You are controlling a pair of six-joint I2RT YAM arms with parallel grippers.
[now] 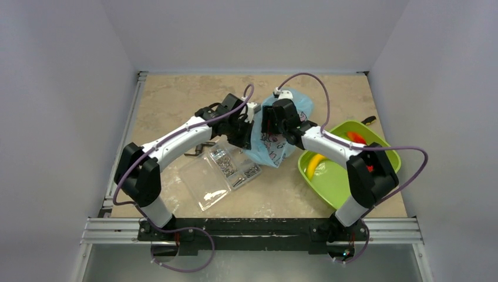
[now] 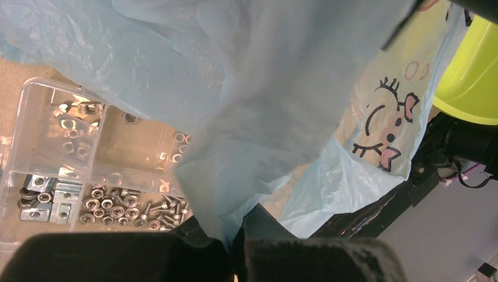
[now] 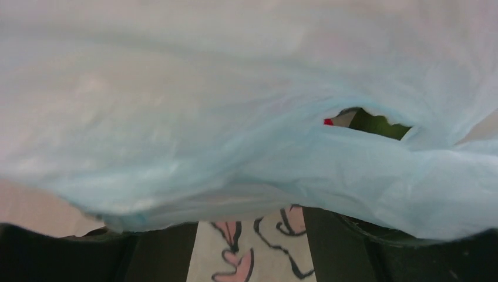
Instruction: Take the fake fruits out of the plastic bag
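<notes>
Pinching the plastic bag point(image 2: 264, 106) tight in my left jaws, right jaws half-open, gripping nothing; a hard tug could tear the film.

A robotics lab test cell: white walls point(image 1: 59, 88) enclose a beige tabletop point(image 1: 176, 100) on aluminium rails point(image 1: 264, 230).

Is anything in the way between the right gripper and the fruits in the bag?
Yes. The plastic bag drapes across in front of the right gripper; only a small gap shows a dark green fruit and a red bit.
</notes>
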